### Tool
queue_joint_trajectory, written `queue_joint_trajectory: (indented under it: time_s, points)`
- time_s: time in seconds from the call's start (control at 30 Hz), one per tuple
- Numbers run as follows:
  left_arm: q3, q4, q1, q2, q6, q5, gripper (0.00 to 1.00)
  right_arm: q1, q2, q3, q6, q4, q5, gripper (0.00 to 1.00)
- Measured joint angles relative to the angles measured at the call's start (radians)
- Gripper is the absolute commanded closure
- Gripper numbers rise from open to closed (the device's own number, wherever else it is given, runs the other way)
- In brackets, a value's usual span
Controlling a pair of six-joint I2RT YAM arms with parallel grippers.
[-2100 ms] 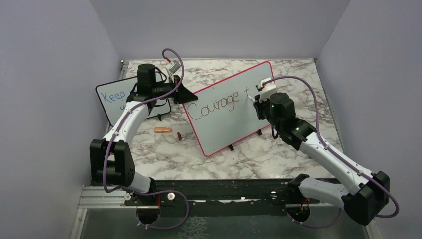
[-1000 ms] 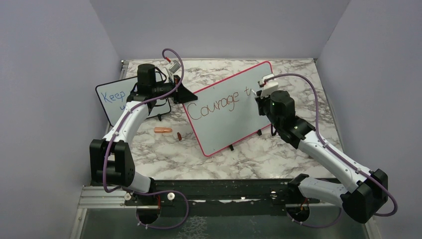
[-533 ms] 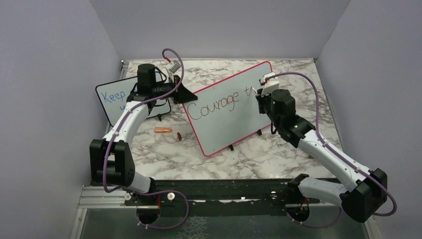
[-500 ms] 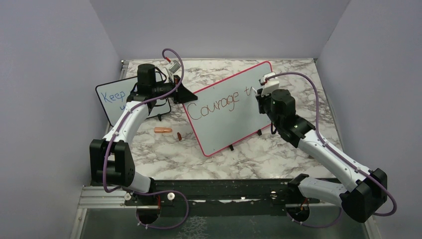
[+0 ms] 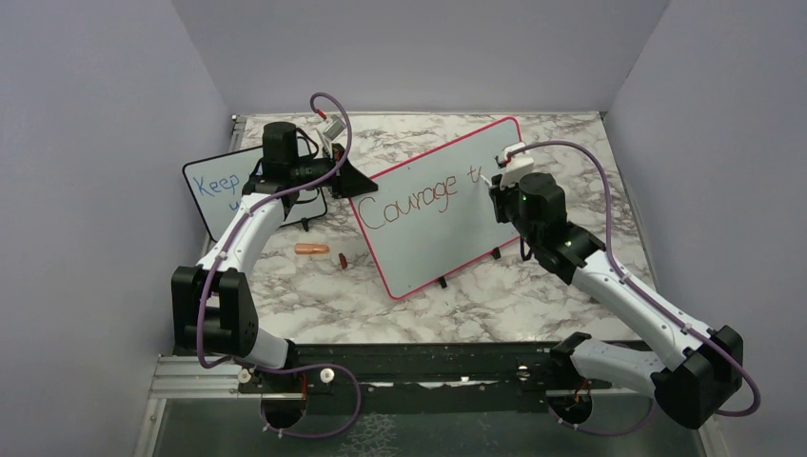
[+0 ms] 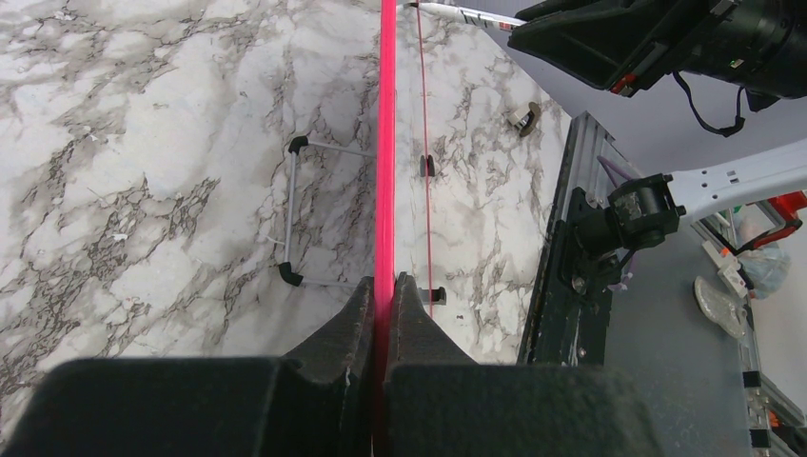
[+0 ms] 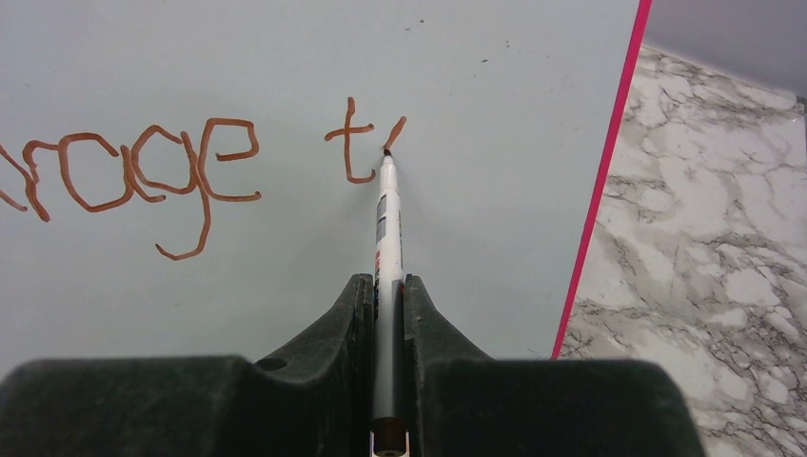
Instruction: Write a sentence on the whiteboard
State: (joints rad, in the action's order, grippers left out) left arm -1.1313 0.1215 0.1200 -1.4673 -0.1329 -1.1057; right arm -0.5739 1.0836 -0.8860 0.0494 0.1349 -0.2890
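The whiteboard point(image 5: 433, 214) with a thin red-pink frame stands tilted on small black feet at mid-table. The sentence point(image 5: 409, 202) on it reads "Courage t" plus one fresh short stroke, in red-brown point(image 7: 190, 167). My left gripper point(image 5: 335, 177) is shut on the board's left edge; the left wrist view shows the pink frame point(image 6: 386, 143) pinched between the fingers point(image 6: 385, 286). My right gripper point(image 5: 492, 186) is shut on a white marker point(image 7: 385, 238), whose tip touches the board at the lower end of the new stroke, just right of the "t".
A smaller black-framed board point(image 5: 217, 186) with blue writing stands behind my left arm. An orange cap point(image 5: 311, 249) and a small dark cap point(image 5: 342, 259) lie on the marble table point(image 5: 314, 300) left of the whiteboard. The board's wire stand point(image 6: 290, 214) shows behind it.
The "t" has got a curled foot since two seconds ago, and a short slanted stroke has appeared to its right. My right gripper has shifted slightly to the right. The left arm is still.
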Motion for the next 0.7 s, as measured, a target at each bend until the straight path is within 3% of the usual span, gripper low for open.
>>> queue_joint_trajectory:
  time_s: [0.7]
  points:
    - [0.000,0.000,0.000,0.000,0.000,0.000,1.00,0.000,-0.018,0.026,-0.017,0.032,-0.069,0.99]
